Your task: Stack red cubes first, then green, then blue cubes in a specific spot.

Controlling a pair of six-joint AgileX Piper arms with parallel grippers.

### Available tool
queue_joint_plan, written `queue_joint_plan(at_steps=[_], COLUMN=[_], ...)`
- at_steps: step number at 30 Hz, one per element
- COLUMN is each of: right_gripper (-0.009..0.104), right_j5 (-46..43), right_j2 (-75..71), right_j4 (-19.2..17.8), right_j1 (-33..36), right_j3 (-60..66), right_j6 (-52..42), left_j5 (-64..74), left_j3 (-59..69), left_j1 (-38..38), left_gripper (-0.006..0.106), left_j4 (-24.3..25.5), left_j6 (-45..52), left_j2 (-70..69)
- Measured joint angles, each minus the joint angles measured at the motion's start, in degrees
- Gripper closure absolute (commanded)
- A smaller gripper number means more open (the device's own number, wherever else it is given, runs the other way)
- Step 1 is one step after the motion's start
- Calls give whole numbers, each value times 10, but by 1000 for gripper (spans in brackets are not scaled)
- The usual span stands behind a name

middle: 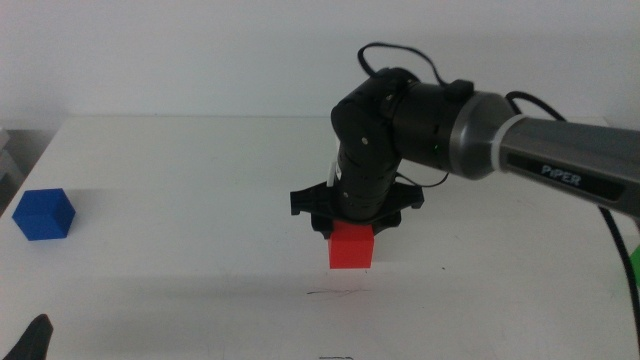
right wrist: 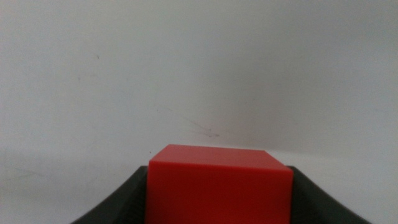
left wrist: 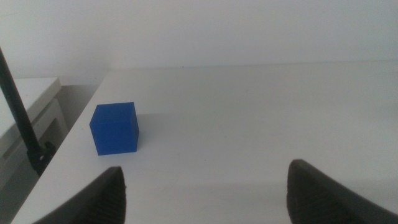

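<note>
Holding: your right gripper (middle: 352, 232) has its jaws clenched on the red cube (middle: 351, 246), near the scribbled mark (middle: 335, 293) on the tabletop (middle: 200, 200).
Waiting: your left gripper (left wrist: 205, 186) sits released, facing the blue cube (left wrist: 115, 127) at the tabletop's left edge.

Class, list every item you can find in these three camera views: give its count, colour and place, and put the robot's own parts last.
red cube: one, red, mid-table, held between the right gripper's jaws.
blue cube: one, dark blue, near the table's left edge, standing alone.
green object: one, green, cut off at the middle view's right edge; shape unclear.
scribbled line: one, thin, dark, on the tabletop just in front of the red cube.
table: one, white.
right gripper: one, black, reaching in from the right, shut on the red cube.
left gripper: one, dark, open, waiting at the table's near left corner, facing the blue cube.
</note>
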Motion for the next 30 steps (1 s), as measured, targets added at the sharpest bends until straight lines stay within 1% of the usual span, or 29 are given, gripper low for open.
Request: queue_joint_plan(at_steps=[8,24,25,27,30], right_gripper=[96,96,59,44,25], right_j5=[-23,-28,-27,-27,-28], right_j2=[29,60,60,60,65], right_j4=[-2,0,0,0,5], right_j1=[7,7,7,7,7], right_j3=[-1,-7,-7,-7,-7], right_j6=[6,6,8,12,15], left_j5=[0,0,0,0,0], left_j3=[0,0,0,0,0], left_j1=[0,0,0,0,0], left_gripper=[15,15,15,15,15], left_j4=[0,0,0,0,0], left_j6=[0,0,0,0,0], left_j2=[0,0,0,0,0])
